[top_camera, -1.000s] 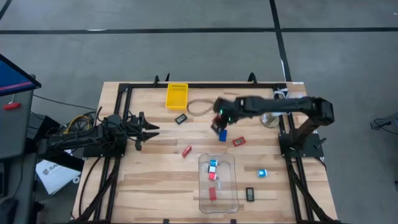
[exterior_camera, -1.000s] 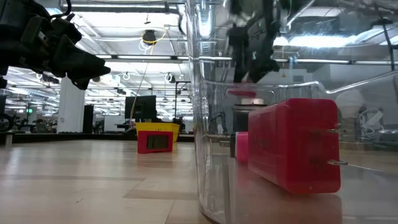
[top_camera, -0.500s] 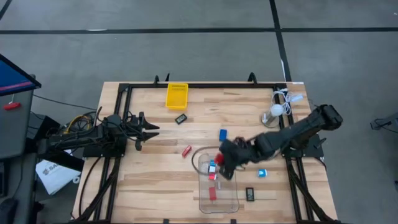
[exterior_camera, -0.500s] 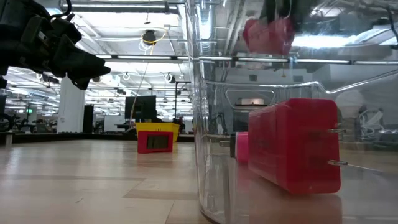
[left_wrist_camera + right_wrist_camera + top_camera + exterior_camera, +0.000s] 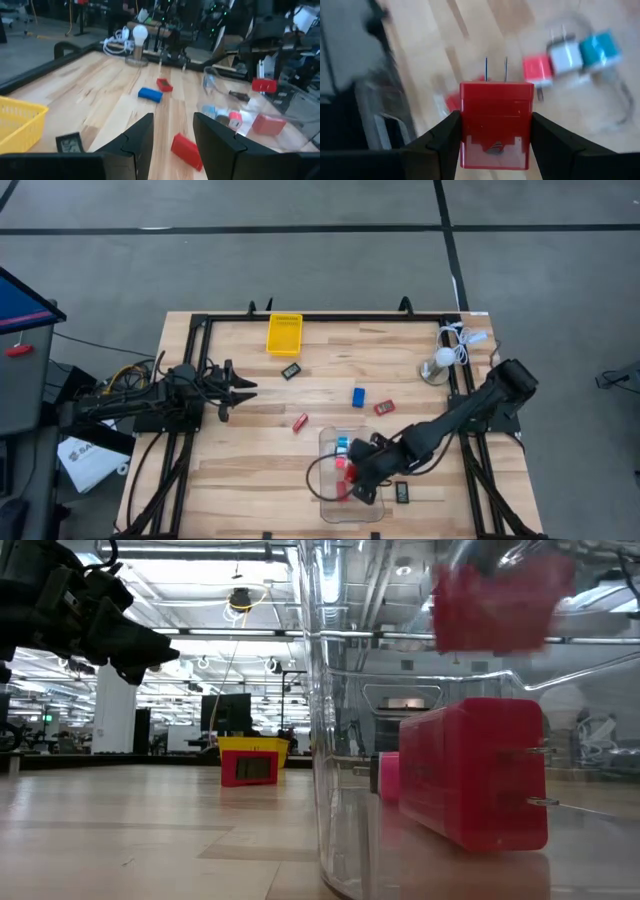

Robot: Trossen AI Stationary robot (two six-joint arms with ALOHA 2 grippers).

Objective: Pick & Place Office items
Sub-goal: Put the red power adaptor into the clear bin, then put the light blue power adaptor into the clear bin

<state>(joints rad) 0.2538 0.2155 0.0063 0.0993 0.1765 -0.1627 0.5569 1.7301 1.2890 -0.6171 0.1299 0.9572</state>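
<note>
My right gripper (image 5: 357, 475) is shut on a red block with two metal prongs (image 5: 496, 125); it hangs over the clear plastic bin (image 5: 378, 442) near the table's front. The bin holds another red block (image 5: 475, 772) and a white-and-cyan bit (image 5: 342, 445). Loose on the wood lie a blue block (image 5: 358, 396), two red blocks (image 5: 384, 408) (image 5: 300, 422), two black rectangles (image 5: 291, 370) (image 5: 402, 492) and a white-and-cyan bit (image 5: 423, 458). My left gripper (image 5: 245, 388) waits open at the table's left. My right gripper pinches the red block by its two opposite side faces (image 5: 465, 127) between its two fingers (image 5: 442, 142). The fingers slant down from the table's far right. The block is lifted clear above the bin, its prongs (image 5: 495, 69) pointing away from the wrist.
A yellow tray (image 5: 284, 333) stands at the far edge. A white round lamp-like object with coiled cable (image 5: 440, 365) sits at the far right. Black frame rails (image 5: 190, 430) run along the table's sides. A red block lies on the wood between the left gripper and the bin.
My right gripper has swung from the far middle of the table toward the near edge, sinking a little and rolling. It carries the red block, lifted clear the whole way, and now hangs over the bin's middle.
</note>
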